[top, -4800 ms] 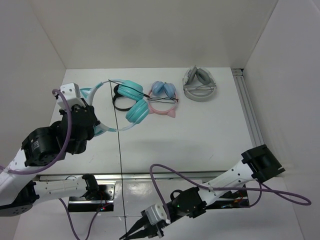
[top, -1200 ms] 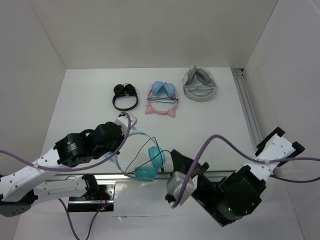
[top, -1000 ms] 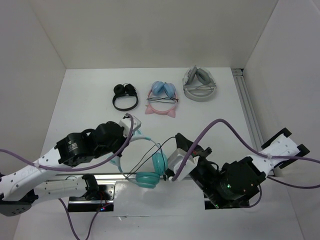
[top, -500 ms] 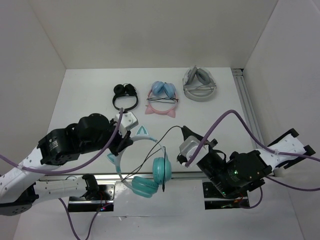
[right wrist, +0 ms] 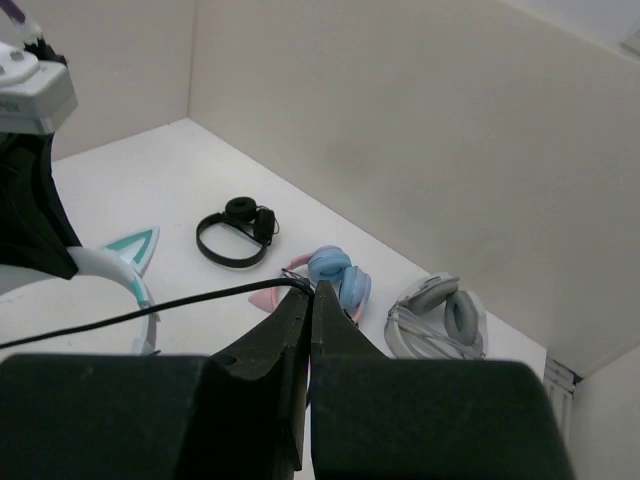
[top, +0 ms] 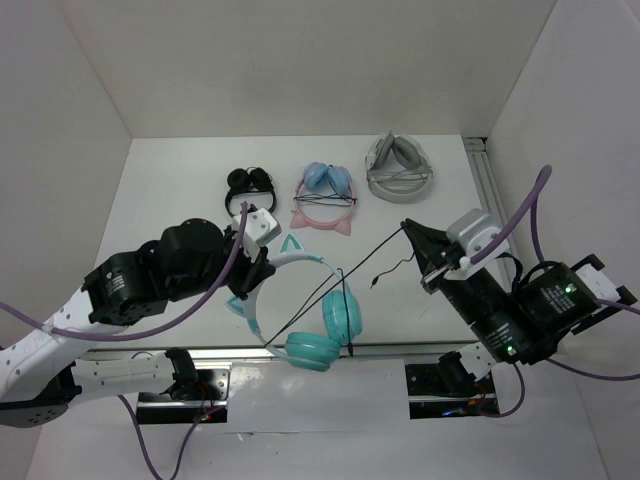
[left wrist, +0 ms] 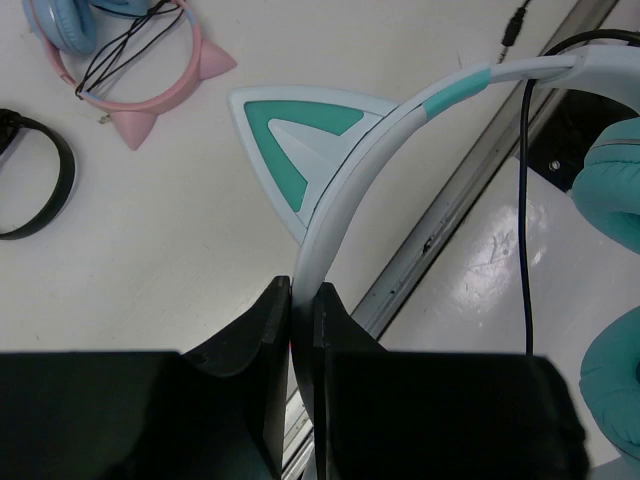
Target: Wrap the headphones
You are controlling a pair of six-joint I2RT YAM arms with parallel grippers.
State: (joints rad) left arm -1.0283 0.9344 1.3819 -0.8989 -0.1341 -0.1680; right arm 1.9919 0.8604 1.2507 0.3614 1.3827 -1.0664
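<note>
The left pincer (left wrist: 303, 298) is clamped on the white-and-teal headband of the headphones (top: 345, 316), which hang over the near edge of the table (top: 170, 190) with their teal cups on the near side. The right pincer (right wrist: 309, 296) is pressed together on the thin black cable (top: 372, 250), which runs in a straight line from the cups up to the right. At the far side of the table lie a black pair (top: 250, 192), a pink pair (top: 325, 198) and a grey pair (top: 398, 170), left to right.

left end effector (left wrist: 303, 292): pinched closed, raised | right end effector (right wrist: 310, 293): pinched closed, raised, pointing away
</note>
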